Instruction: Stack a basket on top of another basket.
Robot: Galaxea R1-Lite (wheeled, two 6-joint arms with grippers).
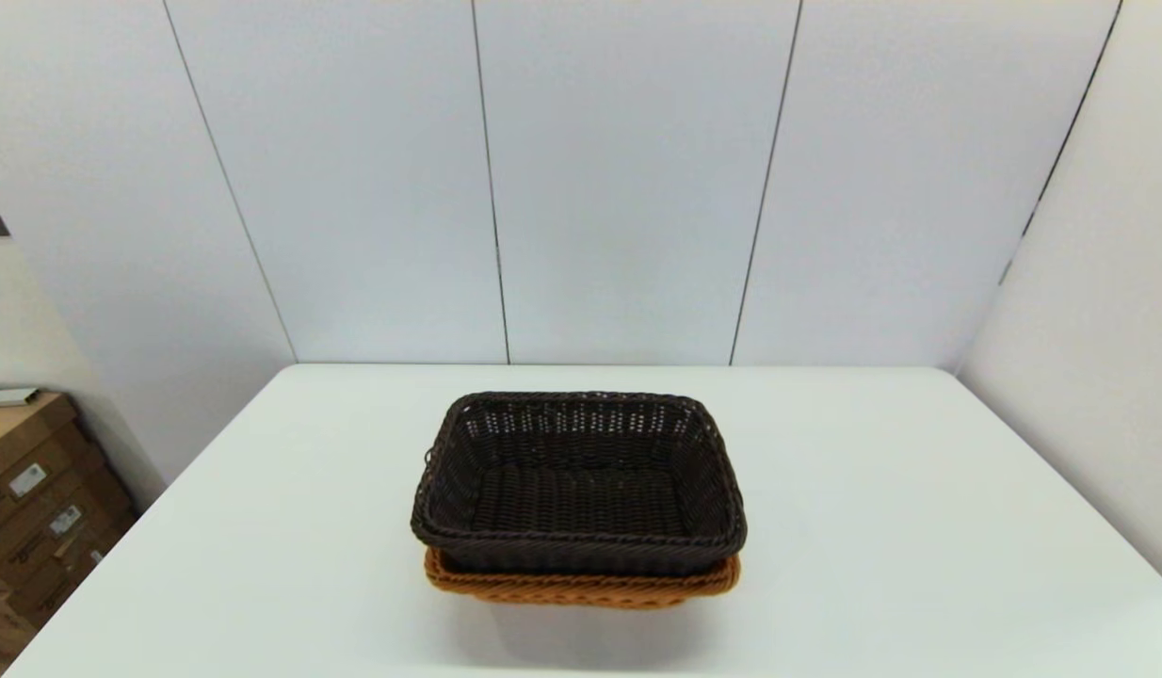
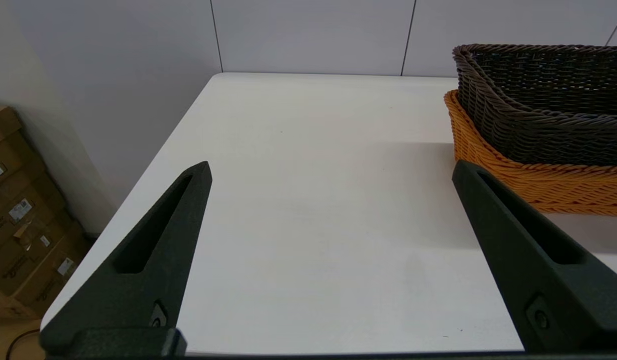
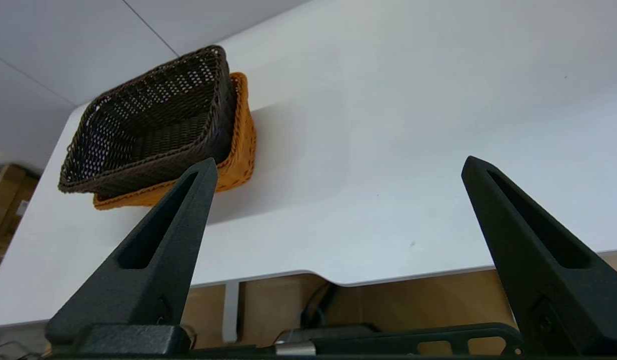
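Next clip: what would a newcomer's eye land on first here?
The dark brown rectangular woven wicker basket nested in the orange-tan rectangular woven wicker basket, mid-table toward the robot's edge of the white table. Both arms are pulled back: the left gripper and right gripper hang open, holding nothing.

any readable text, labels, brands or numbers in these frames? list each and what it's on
Nothing can be read.
Brown cardboard boxes on the floor left of the white table: white stickers, print too small and blurred to read.
Same boxes in the left wrist view: stickers and dark printed marks, also unreadable.
Dark brown woven wicker basket: no label visible.
Orange-tan woven wicker basket under it: no label visible.
Left gripper and right gripper: no markings visible.
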